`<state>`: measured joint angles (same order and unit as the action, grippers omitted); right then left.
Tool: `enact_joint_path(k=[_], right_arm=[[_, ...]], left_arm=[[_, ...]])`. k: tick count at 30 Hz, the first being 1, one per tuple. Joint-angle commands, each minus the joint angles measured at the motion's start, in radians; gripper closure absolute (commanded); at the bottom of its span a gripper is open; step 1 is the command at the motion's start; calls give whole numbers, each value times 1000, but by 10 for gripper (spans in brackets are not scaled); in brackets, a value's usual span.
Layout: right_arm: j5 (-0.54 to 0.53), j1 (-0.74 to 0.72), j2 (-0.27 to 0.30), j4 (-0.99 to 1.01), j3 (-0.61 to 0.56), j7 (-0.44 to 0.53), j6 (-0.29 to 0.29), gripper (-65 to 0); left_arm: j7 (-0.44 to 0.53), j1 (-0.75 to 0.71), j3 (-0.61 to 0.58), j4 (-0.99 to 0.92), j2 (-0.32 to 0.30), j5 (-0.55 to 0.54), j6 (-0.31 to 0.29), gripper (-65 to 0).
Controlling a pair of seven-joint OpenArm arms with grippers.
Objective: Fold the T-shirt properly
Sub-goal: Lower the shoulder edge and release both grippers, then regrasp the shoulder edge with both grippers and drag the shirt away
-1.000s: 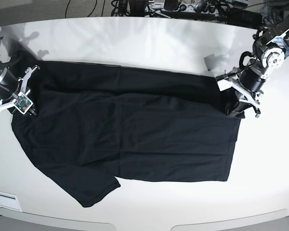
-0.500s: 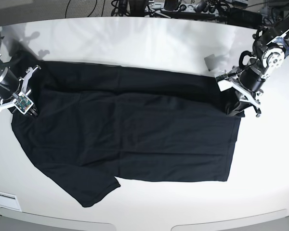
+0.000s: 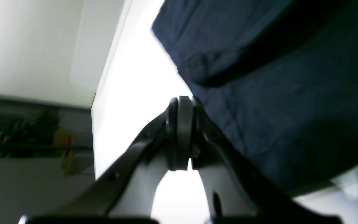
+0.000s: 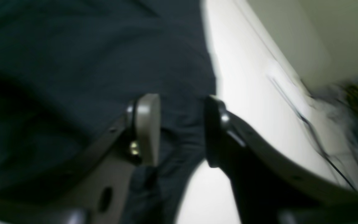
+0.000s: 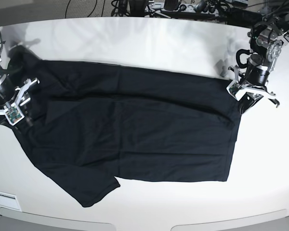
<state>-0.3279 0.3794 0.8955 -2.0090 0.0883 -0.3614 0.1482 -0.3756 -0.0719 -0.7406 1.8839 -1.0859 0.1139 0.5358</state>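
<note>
White table (image 5: 149,43) | left gripper (image 3: 180,133) closed, empty | right gripper (image 4: 179,130) parted around T-shirt (image 5: 135,134)

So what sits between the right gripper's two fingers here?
A fold of the T-shirt runs up between the open fingers of the right gripper, seen in the right wrist view.

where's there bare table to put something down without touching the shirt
Bare table runs along the far side, between the T-shirt and the cables at the back edge. A second strip lies near, below the hem, and a third right of the shirt under the left tool. Both shirt ends are crowded; the tools work there.
</note>
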Motion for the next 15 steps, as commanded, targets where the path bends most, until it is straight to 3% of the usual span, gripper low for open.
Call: enact_joint_path(k=[1, 3, 4, 5, 7, 8, 13, 15], right_arm=[[13, -10, 6, -11, 14, 10, -58, -153], [9, -8, -26, -11, 14, -51, -121, 0], [-11, -6, -41, -11, 13, -87, -106, 0], [-45, -5, -58, -11, 13, -105, -55, 0], [-93, -5, -90, -11, 13, -142, 108, 0], [-105, -5, -105, -11, 13, -151, 155, 0], [-85, -6, -131, 5, 13, -176, 185, 0], [-97, -6, -131, 46, 13, -192, 185, 0]], left_arm=[[16, 8, 10, 12, -22, 30, 35, 0], [33, 5, 10, 14, -14, 60, 30, 0], [46, 6, 10, 14, -11, 61, 11, 0], [55, 10, 10, 14, -8, 58, -9, 0], [53, 37, 10, 14, 3, 31, -67, 0], [51, 56, 10, 14, 11, 3, -101, 0], [50, 181, 10, -21, 62, -130, -274, 0], [53, 222, 10, -68, 88, -197, -372, 0]])
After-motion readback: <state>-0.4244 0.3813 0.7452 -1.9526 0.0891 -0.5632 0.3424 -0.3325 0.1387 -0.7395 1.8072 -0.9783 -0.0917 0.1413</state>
